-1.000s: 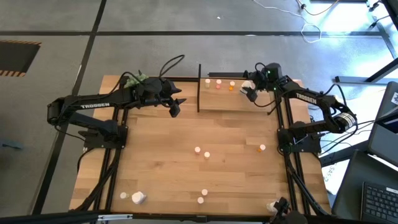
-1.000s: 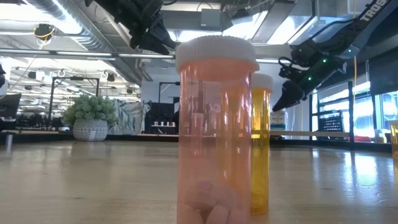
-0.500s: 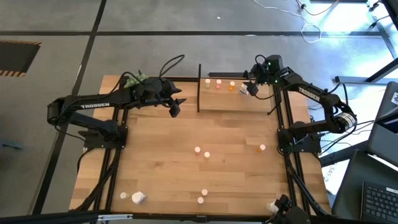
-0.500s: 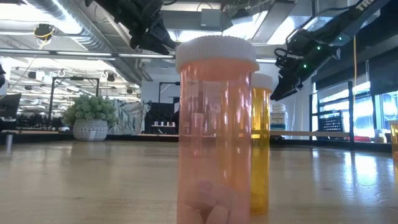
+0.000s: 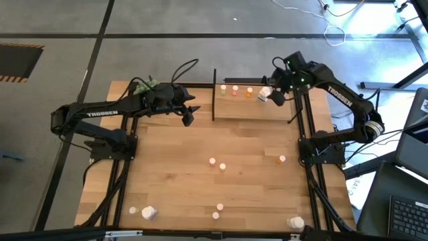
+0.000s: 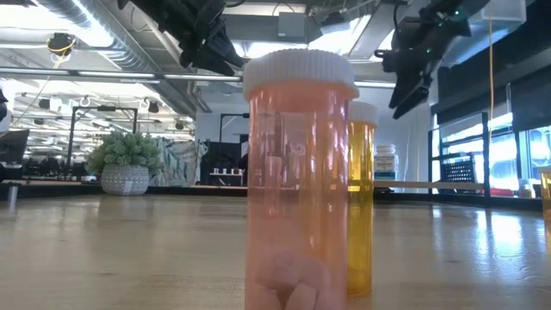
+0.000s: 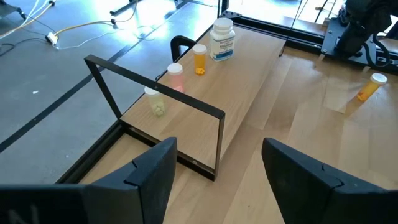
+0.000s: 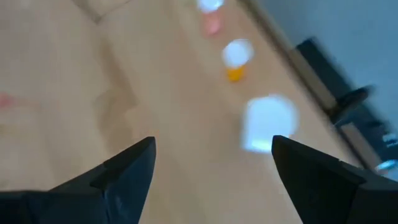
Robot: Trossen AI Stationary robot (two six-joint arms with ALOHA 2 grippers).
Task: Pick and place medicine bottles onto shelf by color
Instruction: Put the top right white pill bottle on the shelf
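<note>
A: We see a grey floor [image 5: 200,20] w/ dark seams, cables [image 5: 334,27] top right.
B: Yep, plus a plant [image 6: 125,159], ceiling ducts [image 6: 95,39], windows [image 6: 465,142] at right.

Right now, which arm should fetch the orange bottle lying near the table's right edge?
Probably right: the orange bottle lies on its side of the table, and the right gripper is open over the shelf. The left gripper hovers farther off.
</note>
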